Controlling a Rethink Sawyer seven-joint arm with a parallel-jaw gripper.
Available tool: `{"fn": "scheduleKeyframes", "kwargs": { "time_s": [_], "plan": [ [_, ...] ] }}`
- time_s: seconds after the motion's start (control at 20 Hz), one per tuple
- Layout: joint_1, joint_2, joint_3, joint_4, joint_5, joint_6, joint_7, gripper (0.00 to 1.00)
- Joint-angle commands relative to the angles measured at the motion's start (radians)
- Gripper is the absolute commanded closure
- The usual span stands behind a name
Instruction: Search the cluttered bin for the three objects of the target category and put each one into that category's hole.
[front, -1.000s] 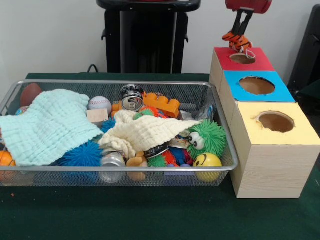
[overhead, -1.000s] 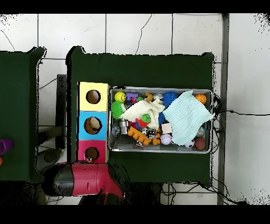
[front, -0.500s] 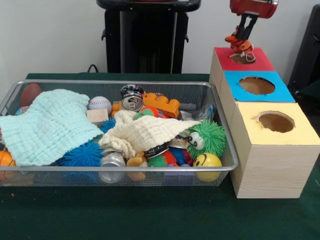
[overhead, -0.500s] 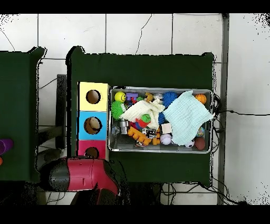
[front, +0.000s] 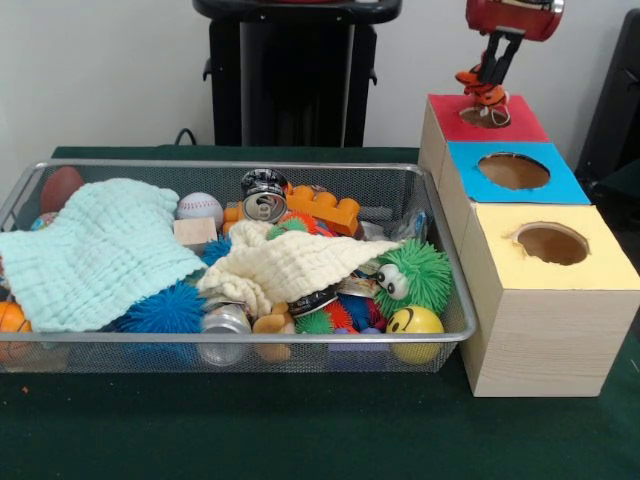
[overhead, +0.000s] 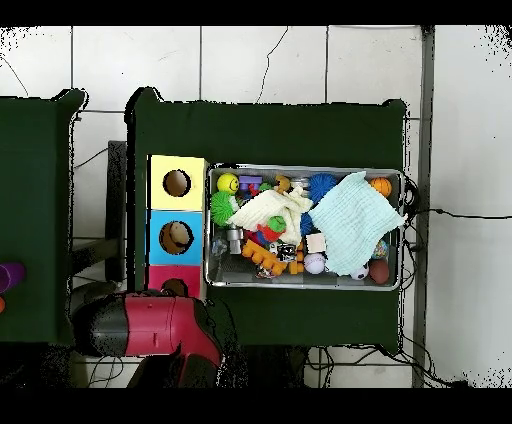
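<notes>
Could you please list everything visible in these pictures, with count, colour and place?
Wire bin: one, silver, on the green table.
Cloths: two, pale green at the bin's left, cream in the middle.
Spiky balls: green with eyes at the bin's right, blue at the front.
Smiley ball: one, yellow, front right corner.
Baseball: one, white, at the back.
Cans: at least three, silver, one at the back, one at the front, one in the middle.
Toy block: one, orange, at the back.
Wooden box: one, right of the bin, with red, blue and yellow holes.
Striped toy: one, orange and black, over the red hole.
Gripper: one, jaws shut on the striped toy.
</notes>
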Motion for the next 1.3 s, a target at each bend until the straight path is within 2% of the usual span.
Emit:
{"fn": "scheduleKeyframes", "kwargs": {
  "time_s": [0.05, 0.3, 0.35, 0.55, 0.8, 1.1, 1.3],
  "plan": [
    [-0.012, 0.041, 0.007, -0.028, 0.057, -0.029, 0.277, 1.0],
    [-0.01, 0.035, 0.012, -0.002, 0.066, -0.081, 0.264, 1.0],
    [-0.012, 0.033, 0.016, 0.005, 0.069, -0.091, 0.258, 0.0],
    [-0.037, 0.029, 0.045, 0.029, 0.084, -0.125, 0.228, 0.0],
    [-0.016, 0.044, 0.018, -0.026, 0.061, -0.041, 0.219, 0.0],
    [-0.036, 0.042, 0.033, -0.028, 0.08, -0.008, 0.215, 0.0],
    [-0.044, 0.005, 0.033, 0.002, 0.083, 0.001, 0.202, 0.0]
  ]
}}
